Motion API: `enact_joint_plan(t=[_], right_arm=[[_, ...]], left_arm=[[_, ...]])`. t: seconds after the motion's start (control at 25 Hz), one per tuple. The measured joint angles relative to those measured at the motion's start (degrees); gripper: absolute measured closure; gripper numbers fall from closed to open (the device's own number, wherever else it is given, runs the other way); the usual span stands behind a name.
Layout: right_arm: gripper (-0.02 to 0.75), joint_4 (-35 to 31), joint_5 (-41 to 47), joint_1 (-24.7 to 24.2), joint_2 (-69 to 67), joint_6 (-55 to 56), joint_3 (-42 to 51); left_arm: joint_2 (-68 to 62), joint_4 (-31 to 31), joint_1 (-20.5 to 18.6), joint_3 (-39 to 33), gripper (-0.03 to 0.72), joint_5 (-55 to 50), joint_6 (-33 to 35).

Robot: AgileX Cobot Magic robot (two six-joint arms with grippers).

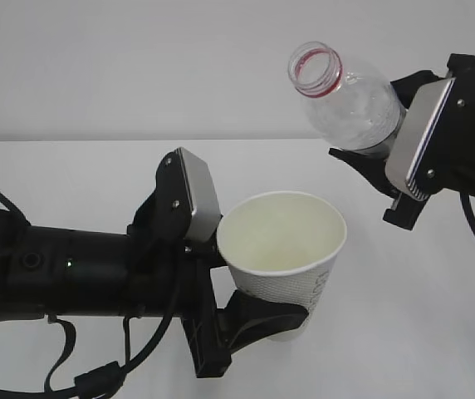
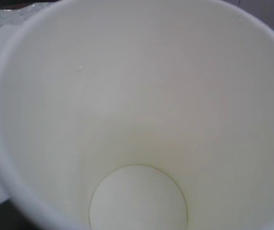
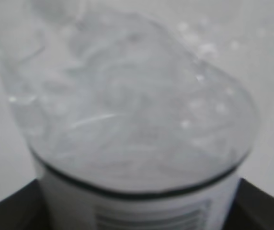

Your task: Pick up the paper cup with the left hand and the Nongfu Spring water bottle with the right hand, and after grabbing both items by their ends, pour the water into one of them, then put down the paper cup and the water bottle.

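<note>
My left gripper [image 1: 247, 287] is shut on the white paper cup [image 1: 283, 249] low on its side and holds it upright above the table. The left wrist view looks straight into the cup [image 2: 137, 120]; its cream inside and round bottom show no water. My right gripper [image 1: 384, 125] is shut on the Nongfu Spring water bottle [image 1: 354, 104], which is raised at the upper right, above and to the right of the cup. The bottle tilts with its open, red-ringed mouth pointing up and left. In the right wrist view the clear bottle [image 3: 132, 120] fills the picture between black fingers [image 3: 12, 211]. No stream of water shows.
A white table [image 1: 96, 166] lies under both arms, with a plain white wall behind it. The left arm's black body and cables [image 1: 63, 274] fill the lower left. Nothing else stands on the table in view.
</note>
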State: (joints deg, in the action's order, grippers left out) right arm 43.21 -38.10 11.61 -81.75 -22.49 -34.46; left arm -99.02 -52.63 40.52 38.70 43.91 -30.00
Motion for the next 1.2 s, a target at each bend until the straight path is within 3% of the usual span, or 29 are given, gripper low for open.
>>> enact_joint_plan(t=[0.44,1.2], right_arm=[[0.223,-5.5,0.2,0.0,0.0,-10.1,0.0],[0.223,-6.0,-0.1,0.0,0.0,-19.0,0.0]], left_arm=[[0.0,0.0,0.0,0.0,0.144,0.0,0.0],[0.0,2.9,0.0,0.0,0.145,-0.5,0.0]])
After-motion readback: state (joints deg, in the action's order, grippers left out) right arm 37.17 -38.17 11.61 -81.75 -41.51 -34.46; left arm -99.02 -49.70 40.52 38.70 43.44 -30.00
